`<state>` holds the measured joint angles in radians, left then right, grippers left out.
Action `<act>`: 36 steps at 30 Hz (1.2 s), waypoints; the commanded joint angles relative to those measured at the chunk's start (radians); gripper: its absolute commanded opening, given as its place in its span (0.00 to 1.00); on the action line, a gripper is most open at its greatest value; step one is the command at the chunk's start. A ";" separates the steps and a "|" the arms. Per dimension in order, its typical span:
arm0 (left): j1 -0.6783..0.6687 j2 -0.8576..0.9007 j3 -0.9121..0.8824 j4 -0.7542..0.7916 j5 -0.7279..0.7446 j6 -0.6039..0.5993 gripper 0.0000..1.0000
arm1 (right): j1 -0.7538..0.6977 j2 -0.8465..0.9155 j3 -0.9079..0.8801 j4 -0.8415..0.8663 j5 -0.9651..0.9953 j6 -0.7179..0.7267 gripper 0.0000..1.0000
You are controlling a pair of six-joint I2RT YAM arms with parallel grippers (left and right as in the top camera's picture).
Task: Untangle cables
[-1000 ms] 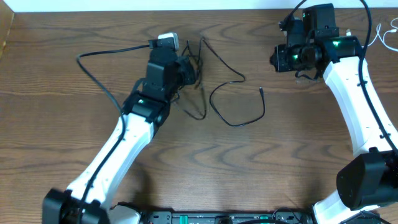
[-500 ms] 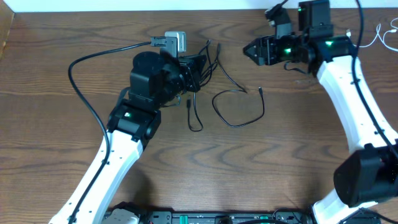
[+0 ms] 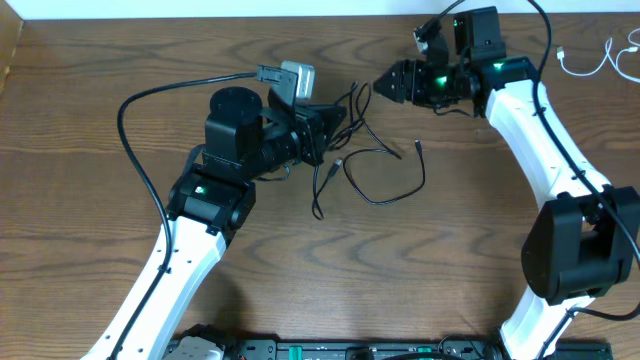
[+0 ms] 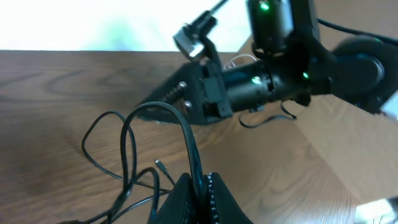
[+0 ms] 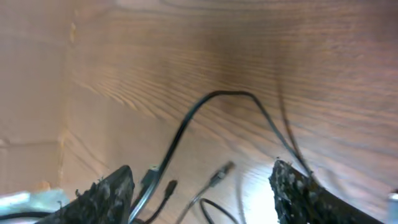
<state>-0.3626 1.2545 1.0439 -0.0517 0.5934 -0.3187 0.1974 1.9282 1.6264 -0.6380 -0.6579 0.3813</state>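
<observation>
The black cable (image 3: pixel 378 201) lies in a loose tangle at mid-table, with one open loop spread to the right. My left gripper (image 3: pixel 333 122) is shut on a strand of it at the tangle's left side. In the left wrist view the jaws (image 4: pixel 200 190) pinch the black cable (image 4: pixel 186 134), which arches up in front of them. My right gripper (image 3: pixel 379 84) is open and empty just above and right of the tangle. In the right wrist view its fingers (image 5: pixel 202 196) straddle the black cable (image 5: pixel 217 93) and its small plug ends. The white cable (image 3: pixel 592 66) lies apart at the far right edge.
A thick black arm wire (image 3: pixel 140 110) loops over the table left of my left arm. The table's back edge (image 3: pixel 200 17) meets a white wall. A cardboard side (image 3: pixel 10 50) stands at the far left.
My left gripper has moved right, dragging the black cable's tangle with it. My right gripper has swung left and turned toward the tangle.
</observation>
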 commanded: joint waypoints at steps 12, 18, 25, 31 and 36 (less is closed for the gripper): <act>0.002 -0.014 0.008 0.003 0.080 0.121 0.08 | 0.094 0.029 0.004 0.027 -0.021 0.210 0.57; 0.002 -0.014 0.008 0.002 0.079 0.121 0.08 | 0.100 0.092 0.004 0.042 -0.014 0.218 0.15; 0.006 -0.014 0.008 -0.002 0.068 0.131 0.08 | -0.018 0.078 0.005 0.052 0.023 0.098 0.01; 0.019 -0.014 0.008 -0.077 -0.148 0.143 0.08 | -0.208 0.006 0.005 -0.018 0.088 0.073 0.01; 0.019 -0.014 0.008 -0.189 -0.583 0.142 0.08 | -0.358 -0.029 0.005 -0.128 0.280 0.056 0.01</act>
<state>-0.3531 1.2545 1.0439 -0.2184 0.3302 -0.1955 -0.1093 1.9469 1.6264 -0.7399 -0.5117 0.4759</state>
